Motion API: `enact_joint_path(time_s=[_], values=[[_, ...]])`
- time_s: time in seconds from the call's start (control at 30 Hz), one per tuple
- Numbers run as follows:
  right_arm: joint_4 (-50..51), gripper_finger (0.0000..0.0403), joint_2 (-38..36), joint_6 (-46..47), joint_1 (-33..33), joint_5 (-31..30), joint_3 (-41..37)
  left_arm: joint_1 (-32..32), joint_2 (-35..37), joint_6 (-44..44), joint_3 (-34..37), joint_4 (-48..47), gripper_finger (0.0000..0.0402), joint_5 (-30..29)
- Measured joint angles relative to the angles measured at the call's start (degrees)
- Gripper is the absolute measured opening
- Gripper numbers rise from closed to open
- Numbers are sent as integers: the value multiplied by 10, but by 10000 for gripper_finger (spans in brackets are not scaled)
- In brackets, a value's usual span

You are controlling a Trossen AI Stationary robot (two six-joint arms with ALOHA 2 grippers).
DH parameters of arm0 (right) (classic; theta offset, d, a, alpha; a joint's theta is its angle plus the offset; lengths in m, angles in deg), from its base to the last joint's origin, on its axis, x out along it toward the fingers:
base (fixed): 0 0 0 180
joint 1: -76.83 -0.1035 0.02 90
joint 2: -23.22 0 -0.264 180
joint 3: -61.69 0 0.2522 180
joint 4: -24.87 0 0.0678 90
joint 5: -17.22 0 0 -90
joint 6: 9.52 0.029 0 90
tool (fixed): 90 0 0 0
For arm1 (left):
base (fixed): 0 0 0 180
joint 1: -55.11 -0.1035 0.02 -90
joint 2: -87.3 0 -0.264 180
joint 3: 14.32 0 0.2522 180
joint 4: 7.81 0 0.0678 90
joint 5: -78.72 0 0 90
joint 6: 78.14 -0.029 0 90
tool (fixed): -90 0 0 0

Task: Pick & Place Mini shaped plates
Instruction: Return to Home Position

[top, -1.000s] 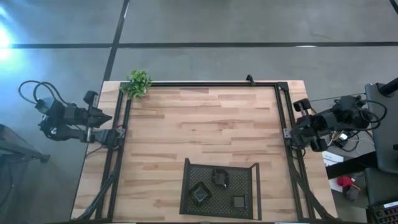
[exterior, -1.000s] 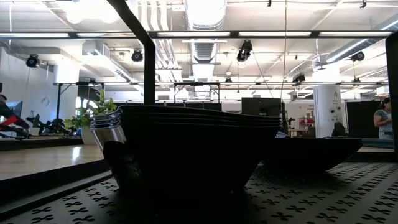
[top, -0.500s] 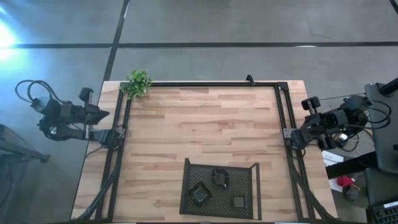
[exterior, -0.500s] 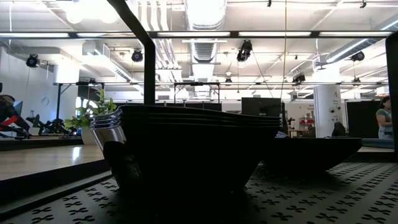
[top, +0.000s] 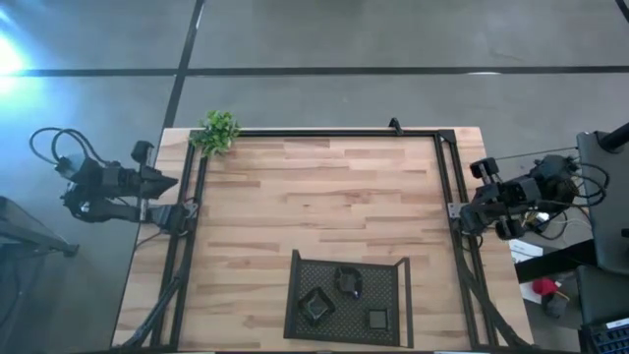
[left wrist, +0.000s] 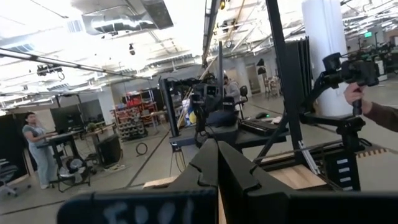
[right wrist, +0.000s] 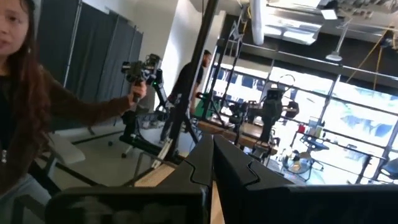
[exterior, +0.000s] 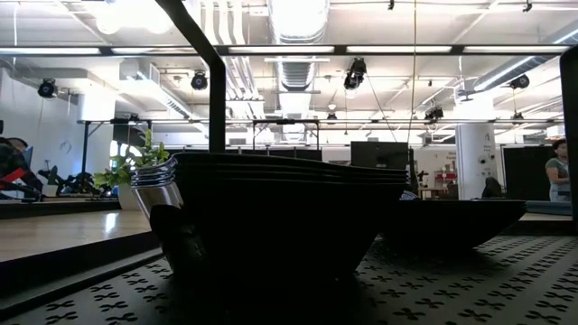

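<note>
Three mini shaped plates lie in the black mesh tray [top: 393, 285] by the table's near edge: one angular [top: 316, 306], one at the tray's far side [top: 348, 281], one small square [top: 377, 319]. The low view shows a stack of these black dishes [exterior: 289, 212] close up, with another dish [exterior: 452, 221] behind it. My left gripper [top: 169, 184] [left wrist: 217, 163] is shut and hangs over the table's left edge. My right gripper [top: 464, 211] [right wrist: 212, 157] is shut at the table's right edge. Both are far from the tray.
A small green plant [top: 218, 131] stands at the far left corner. A black frame [top: 324, 132] runs along the far, left and right edges. Bare wood [top: 314, 197] stretches between the arms. A person [right wrist: 25, 99] holds a hand-held device [right wrist: 142, 67] beyond the table.
Both arms drew a little outward from the table and came back to nearly where they were. The plates and the tray have not moved.
</note>
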Motion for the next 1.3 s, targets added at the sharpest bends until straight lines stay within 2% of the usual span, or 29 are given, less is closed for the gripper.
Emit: enact_joint_path(time_s=[0.23, 0.47, 0.7, 0.83, 1.2, 1.3], values=[[-54, 8, -6, -1, 0, -1, -66, 0, 0, 6, 68, 49, 0, 0], [-143, 8, -4, 1, 0, -6, -156, 0, 1, 16, 175, 142, 0, 0], [-207, 8, -5, 15, 0, -74, -239, 0, 1, 24, 285, 248, 0, 0], [-226, 8, -5, 36, 0, -82, -277, 0, 1, 24, 336, 290, 0, 0], [-289, 8, -5, 42, 1, -108, -377, 0, 1, 27, 424, 374, 0, -3], [-279, 8, -2, 46, 1, -108, -381, 0, 1, 39, 439, 375, 0, -5]])
